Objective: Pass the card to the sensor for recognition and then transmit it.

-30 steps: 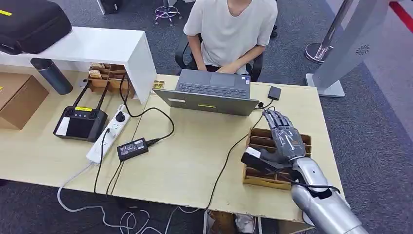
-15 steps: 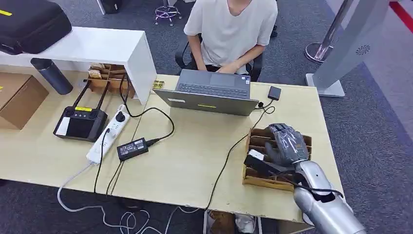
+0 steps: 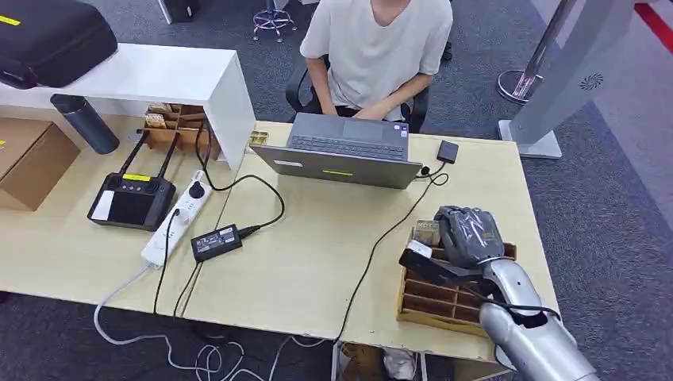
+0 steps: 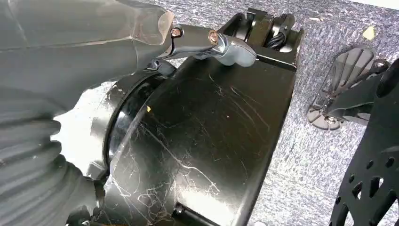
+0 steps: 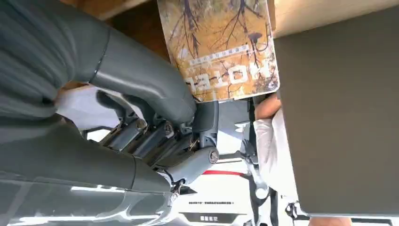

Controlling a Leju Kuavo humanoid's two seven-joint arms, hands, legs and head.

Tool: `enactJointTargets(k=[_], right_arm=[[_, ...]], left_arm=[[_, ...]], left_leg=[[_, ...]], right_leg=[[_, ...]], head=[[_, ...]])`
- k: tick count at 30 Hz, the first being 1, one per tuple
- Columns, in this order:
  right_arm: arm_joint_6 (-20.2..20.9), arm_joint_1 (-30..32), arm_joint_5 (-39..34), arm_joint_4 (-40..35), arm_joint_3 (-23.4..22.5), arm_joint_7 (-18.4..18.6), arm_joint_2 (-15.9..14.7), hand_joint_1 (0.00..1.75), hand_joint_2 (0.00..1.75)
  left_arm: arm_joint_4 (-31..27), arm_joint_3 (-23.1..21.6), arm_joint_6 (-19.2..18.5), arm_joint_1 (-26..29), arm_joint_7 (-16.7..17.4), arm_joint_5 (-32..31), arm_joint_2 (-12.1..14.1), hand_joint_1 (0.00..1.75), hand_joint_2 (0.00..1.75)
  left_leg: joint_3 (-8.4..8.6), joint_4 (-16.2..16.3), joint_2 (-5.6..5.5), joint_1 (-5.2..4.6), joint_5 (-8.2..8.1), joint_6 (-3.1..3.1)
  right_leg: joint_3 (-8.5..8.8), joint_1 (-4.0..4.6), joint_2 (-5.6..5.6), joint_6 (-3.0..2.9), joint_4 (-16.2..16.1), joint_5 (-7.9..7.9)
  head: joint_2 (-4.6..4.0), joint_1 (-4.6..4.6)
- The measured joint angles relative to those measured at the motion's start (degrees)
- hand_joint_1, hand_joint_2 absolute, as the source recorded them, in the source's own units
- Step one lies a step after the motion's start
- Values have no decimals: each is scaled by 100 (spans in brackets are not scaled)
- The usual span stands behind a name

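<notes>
Where the wooden slotted tray [image 3: 432,298] sits at the counter's [image 3: 317,262] right end, the right hand [image 3: 470,236] has its fingers curled over the far slots, thumb pinching a printed card [image 5: 221,47]. A laptop [image 3: 341,155] stands just beyond, a black cable [image 3: 381,246] trailing beside the tray, a person [image 3: 373,48] seated behind. The left hand [image 4: 84,56] hangs low; whether it is apart or together is unclear.

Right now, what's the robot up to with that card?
Right hand pinching card over the wooden slot box. Left hand hangs empty. Laptop ahead.
</notes>
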Motion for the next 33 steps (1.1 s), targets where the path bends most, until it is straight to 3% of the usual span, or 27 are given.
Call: enactJointTargets(k=[5, 13, 33], right_arm=[[9, -1, -50, 0, 0, -7, 0, 164, 175], [15, 11, -85, -15, -15, -7, -2, 164, 175], [20, 54, -61, -66, -103, 4, 0, 164, 175]], left_arm=[[0, 2, -22, -1, -42, 0, 0, 0, 175], [0, 2, 299, 23, -87, 0, -2, 0, 175], [-2, 2, 315, 26, -68, 0, 0, 0, 175]], left_leg=[[0, 0, 0, 0, 0, 0], [1, 0, 2, 0, 0, 0], [0, 0, 3, 0, 0, 0]], right_leg=[[0, 1, 0, 0, 0, 0], [-2, 1, 2, 0, 0, 0], [-2, 1, 3, 0, 1, 0]], head=[[0, 0], [0, 0], [0, 0]])
